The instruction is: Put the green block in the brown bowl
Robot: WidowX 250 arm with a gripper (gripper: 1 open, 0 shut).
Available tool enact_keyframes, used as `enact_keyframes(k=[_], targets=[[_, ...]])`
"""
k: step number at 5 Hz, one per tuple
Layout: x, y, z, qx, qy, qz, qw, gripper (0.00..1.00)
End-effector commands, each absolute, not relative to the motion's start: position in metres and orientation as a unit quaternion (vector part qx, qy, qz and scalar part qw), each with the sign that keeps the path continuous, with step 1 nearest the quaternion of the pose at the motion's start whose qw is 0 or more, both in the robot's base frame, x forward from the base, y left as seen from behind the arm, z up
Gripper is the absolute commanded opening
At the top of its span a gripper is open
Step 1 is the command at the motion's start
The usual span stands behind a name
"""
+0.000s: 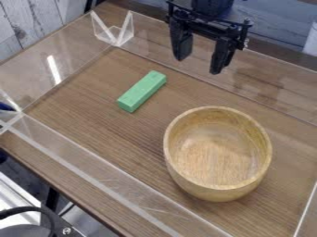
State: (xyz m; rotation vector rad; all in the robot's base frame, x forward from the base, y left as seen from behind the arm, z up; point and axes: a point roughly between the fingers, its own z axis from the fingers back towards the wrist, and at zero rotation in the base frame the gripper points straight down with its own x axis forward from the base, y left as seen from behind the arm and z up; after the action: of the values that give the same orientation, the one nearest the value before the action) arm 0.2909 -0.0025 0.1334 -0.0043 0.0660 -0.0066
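The fingers [203,57] hang wide open and empty at upper right; they should straddle the green block [143,91] across its narrow width.

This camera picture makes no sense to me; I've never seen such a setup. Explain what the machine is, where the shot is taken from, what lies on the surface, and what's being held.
There is one picture, taken from above and in front of a wooden table with low clear plastic walls. The black thing at the top is a robot arm's gripper, a two-fingered claw pointing down. Its fingers stand apart and hold nothing; it hangs above the table. On the surface lie a green block, flat and untouched, and a brown bowl, which is empty. A small clear plastic piece stands at the back.
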Motion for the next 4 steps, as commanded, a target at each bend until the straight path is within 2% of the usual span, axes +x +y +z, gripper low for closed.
enact_keyframes(k=[1,4], targets=[[0.29,0.008,0.127,0.001,0.039,0.0,0.999,1.0],[0.28,0.074,0.103,0.014,0.041,0.022,0.999,1.0]])
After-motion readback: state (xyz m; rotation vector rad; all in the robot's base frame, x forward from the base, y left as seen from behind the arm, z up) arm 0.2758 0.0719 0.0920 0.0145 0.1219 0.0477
